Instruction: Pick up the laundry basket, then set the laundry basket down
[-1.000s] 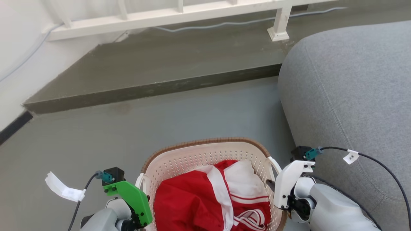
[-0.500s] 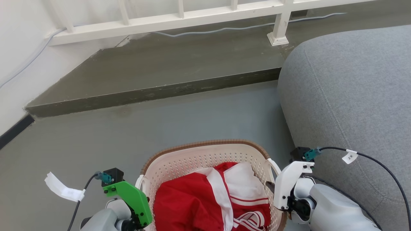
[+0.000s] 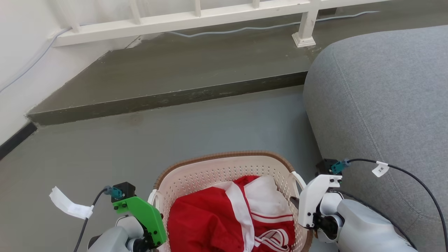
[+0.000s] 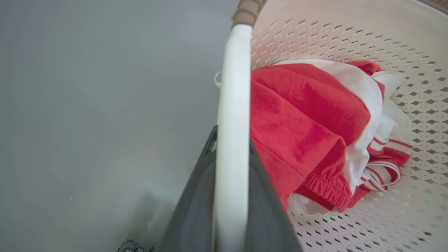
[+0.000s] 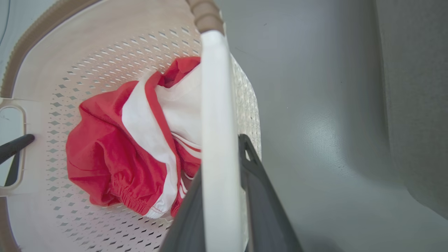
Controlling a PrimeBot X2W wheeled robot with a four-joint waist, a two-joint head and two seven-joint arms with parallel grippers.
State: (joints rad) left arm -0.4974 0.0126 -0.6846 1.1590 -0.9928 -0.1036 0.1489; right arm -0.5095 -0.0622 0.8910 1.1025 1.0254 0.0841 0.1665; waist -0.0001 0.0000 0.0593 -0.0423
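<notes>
1. Head view: a cream-white perforated plastic laundry basket (image 3: 224, 154) with a brown woven-look rim is low in the middle, over the smooth grey floor (image 3: 196, 129) and near a grey fabric sofa (image 3: 378, 98) on the right. I cannot tell whether it touches the floor. A crumpled red and white garment (image 3: 210, 220) lies inside. The left gripper (image 3: 155, 207), under a green mount, is at the basket's left side. The right gripper (image 3: 295, 203), under a white mount, is at its right side. Beyond the basket are a dark raised step (image 3: 175, 70) and a white railing (image 3: 182, 17).
2. Left wrist view: the left gripper's (image 4: 231, 140) jaws are clamped on an upright white loop handle (image 4: 233, 87), with one dark finger against each side. The garment (image 4: 301, 115) lies to the right, inside the perforated wall.
3. Right wrist view: the right gripper's (image 5: 222, 157) jaws are clamped on the other white loop handle (image 5: 217, 105). The garment (image 5: 112, 150) lies to the left. Across the laundry basket (image 5: 105, 59), a dark finger (image 5: 14, 147) of the left gripper shows at the far handle.
</notes>
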